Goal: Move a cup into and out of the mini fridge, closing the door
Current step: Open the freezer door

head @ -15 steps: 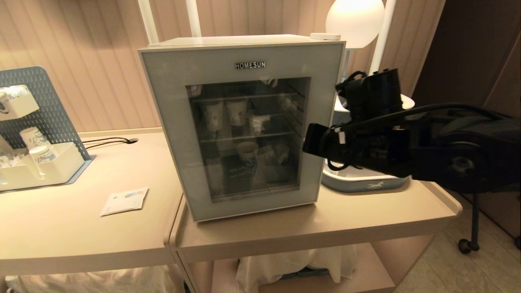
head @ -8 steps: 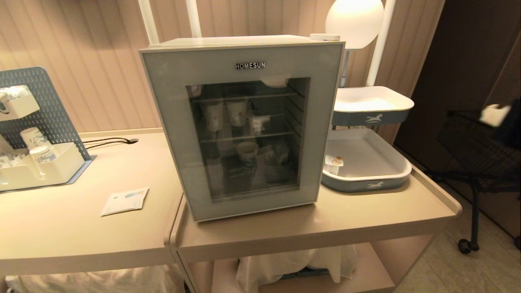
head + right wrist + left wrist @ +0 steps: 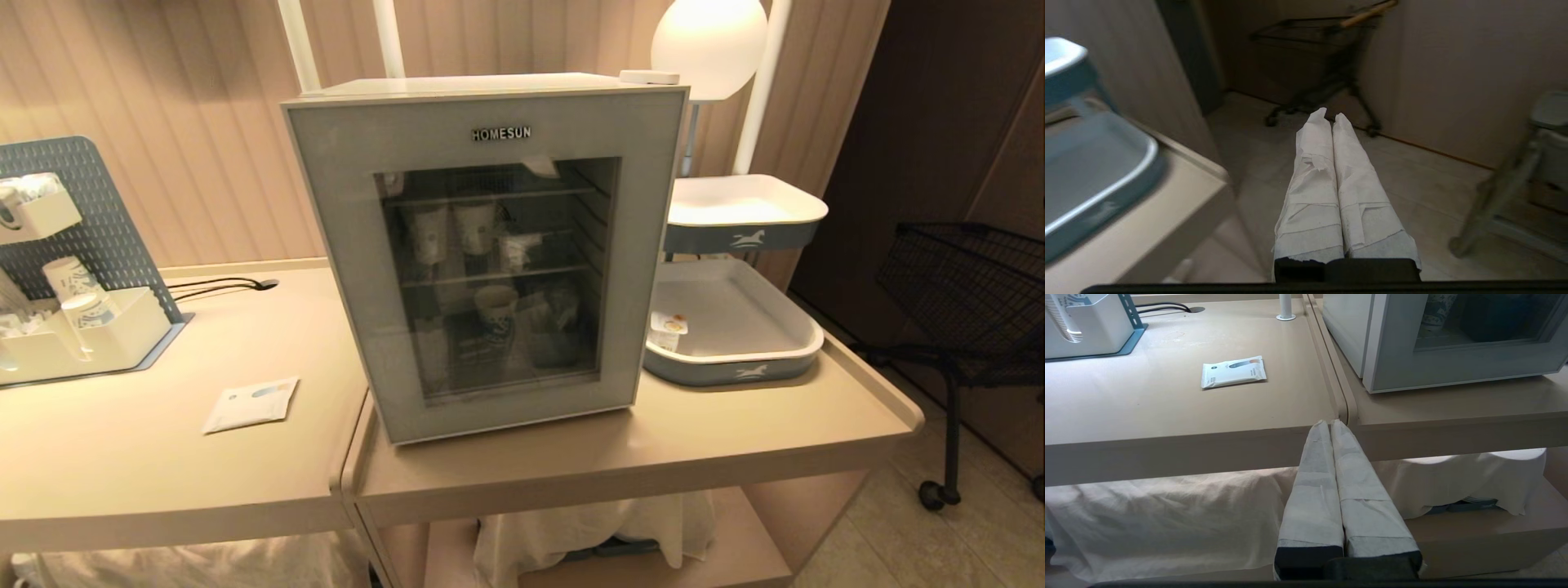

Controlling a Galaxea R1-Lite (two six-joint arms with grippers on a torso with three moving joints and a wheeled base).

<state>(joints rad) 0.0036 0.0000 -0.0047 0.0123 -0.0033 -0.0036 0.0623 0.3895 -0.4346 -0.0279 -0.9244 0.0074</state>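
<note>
— What has changed over the last second?

— My right arm was stretched across in front of the tray (image 3: 804, 339); now it is gone from the head view. My right gripper (image 3: 1331, 116) hangs off the table's (image 3: 816, 425) right end, pointing at the floor and a wire cart (image 3: 963, 294), its jaws pressed together on nothing.

— And the task?

— The door (image 3: 490, 253) is flush on the mini fridge (image 3: 490, 86), and the cup (image 3: 668, 331) sits in the tray beside it. I judge the work finished.

— Your left?

— My left gripper (image 3: 1331, 424) is parked low at the table edge, pinched closed, empty.
</note>
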